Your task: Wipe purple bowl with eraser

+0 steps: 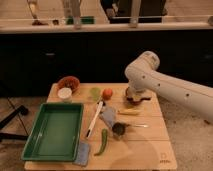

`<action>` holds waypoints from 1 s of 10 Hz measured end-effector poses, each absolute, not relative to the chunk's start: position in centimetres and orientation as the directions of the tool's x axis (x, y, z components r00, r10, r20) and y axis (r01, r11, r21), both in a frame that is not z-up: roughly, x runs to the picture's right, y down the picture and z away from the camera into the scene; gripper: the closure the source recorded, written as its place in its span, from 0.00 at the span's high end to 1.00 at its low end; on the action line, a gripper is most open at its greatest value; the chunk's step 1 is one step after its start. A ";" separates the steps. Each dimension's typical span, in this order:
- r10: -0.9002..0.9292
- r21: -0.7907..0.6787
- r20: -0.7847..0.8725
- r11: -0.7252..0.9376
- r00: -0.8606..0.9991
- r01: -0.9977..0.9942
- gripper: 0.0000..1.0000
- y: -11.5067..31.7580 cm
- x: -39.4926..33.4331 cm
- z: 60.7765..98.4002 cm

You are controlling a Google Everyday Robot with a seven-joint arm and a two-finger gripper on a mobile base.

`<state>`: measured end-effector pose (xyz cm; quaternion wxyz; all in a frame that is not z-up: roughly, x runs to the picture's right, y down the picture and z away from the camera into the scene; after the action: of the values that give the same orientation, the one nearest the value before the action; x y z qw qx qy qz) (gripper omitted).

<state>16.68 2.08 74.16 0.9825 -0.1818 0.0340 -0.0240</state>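
Observation:
A dark purple-maroon bowl [135, 103] sits at the back right of the wooden table [145, 145], mostly covered by my arm. My gripper [133, 96] hangs at the end of the white arm [165, 85], which reaches in from the right. The gripper is high above the table, over the bowl. I cannot make out the eraser; it may be hidden at the gripper.
An orange-red bowl [68, 82], a white cup [65, 93], a green item [95, 92] and an orange fruit [107, 93] line the back. Mid-table lie a brush [95, 118], grey-blue cloth [107, 116], yellow item [129, 112], dark cup [119, 130] and green pepper [103, 142]. A green tray [52, 132] and a light-blue pad [82, 154] are at the left.

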 end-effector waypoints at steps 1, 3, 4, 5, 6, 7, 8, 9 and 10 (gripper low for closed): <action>-0.048 -0.352 -0.060 0.936 0.997 0.024 0.02 2.0 17.0 74.0; -0.020 -0.339 -0.063 0.941 0.998 -0.003 0.02 2.0 17.9 73.7; -0.007 -0.335 -0.066 0.942 0.998 -0.016 0.02 2.1 18.4 73.6; 0.013 -0.330 -0.065 0.943 0.998 -0.034 0.02 2.3 18.9 73.5; 0.021 -0.328 -0.064 0.944 0.998 -0.041 0.02 2.4 19.0 73.5; 0.034 -0.325 -0.066 0.944 0.997 -0.054 0.02 2.5 19.5 73.4; 0.046 -0.323 -0.070 0.944 0.996 -0.067 0.02 2.7 19.9 73.3; 0.060 -0.321 -0.073 0.944 0.995 -0.081 0.02 2.9 20.4 73.3; 0.072 -0.318 -0.077 0.943 0.994 -0.093 0.02 3.0 20.8 73.3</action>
<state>20.76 2.98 73.26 0.9852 -0.1629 0.0320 0.0421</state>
